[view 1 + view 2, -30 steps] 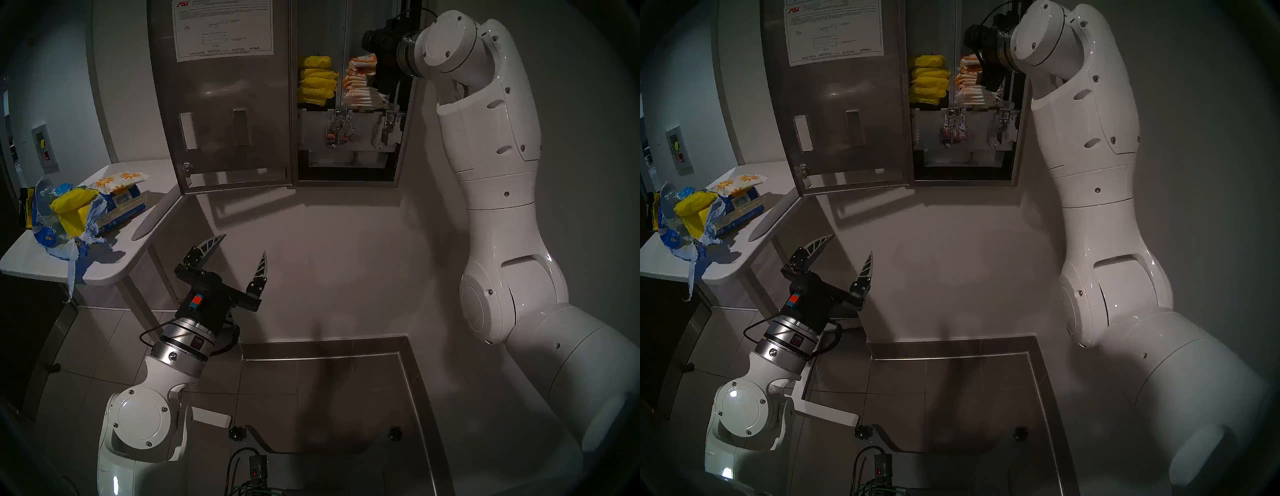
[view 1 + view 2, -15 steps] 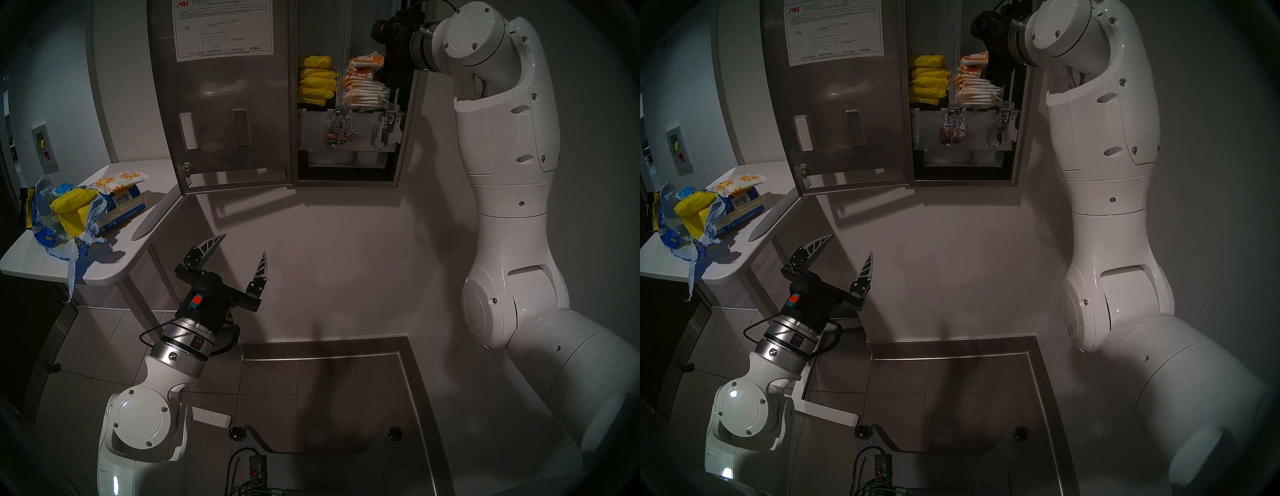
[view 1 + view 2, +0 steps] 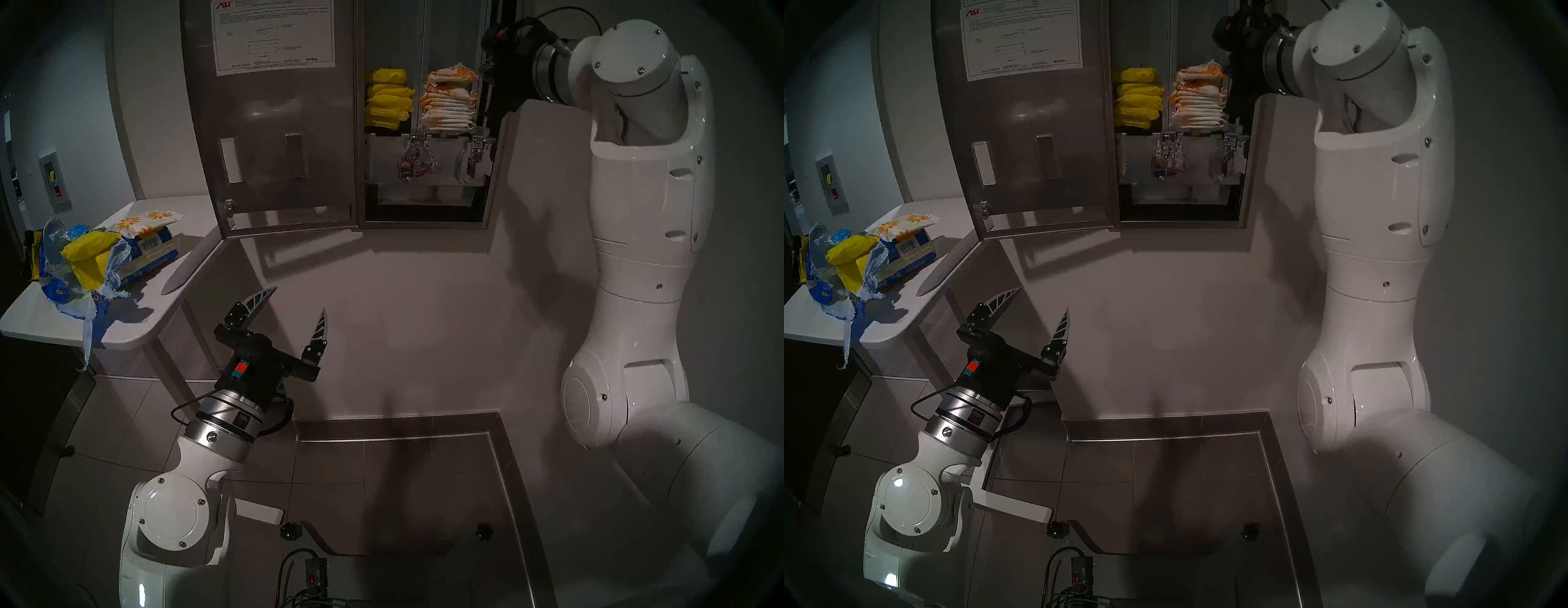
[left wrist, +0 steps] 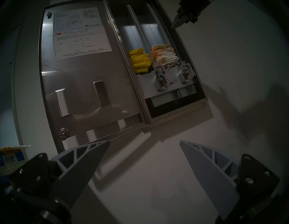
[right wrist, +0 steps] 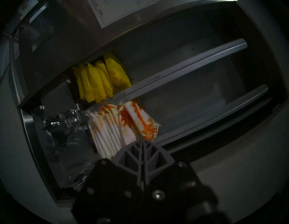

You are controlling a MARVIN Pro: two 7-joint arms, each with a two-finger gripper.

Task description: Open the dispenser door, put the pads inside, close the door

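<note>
Pads [image 3: 449,102], white-wrapped with orange daisy print, are being kept as a stack in the right-hand column of the open dispenser cabinet [image 3: 494,178], resting above the chromed lever mechanism [image 3: 415,159]; the topmost packet is lying crumpled and tilted. One further pad [image 3: 146,221] is being carried on a blue-and-yellow package [image 3: 148,254] near the far edge of the desk [image 3: 127,327], beside a torn blue-and-yellow plastic bag [image 3: 76,276].

Yellow packets [image 3: 388,99] are being held stacked in the left-hand column.

Dispenser door [image 3: 271,127] is being left swung fully open to the left, its inner face turned outward, with a white instruction sheet [image 3: 271,36] fixed near its top and the key lock [image 3: 229,206] at its lower corner.

Right gripper [image 5: 142,141] is being shown with its jaws pressed together and nothing between them, just outside the cabinet's right edge, level with the top of the pad stack and apart from it.

Left gripper [image 3: 292,312] is being held low before the bare wall, off the near right corner of the desk, jaws spread wide and empty.
</note>
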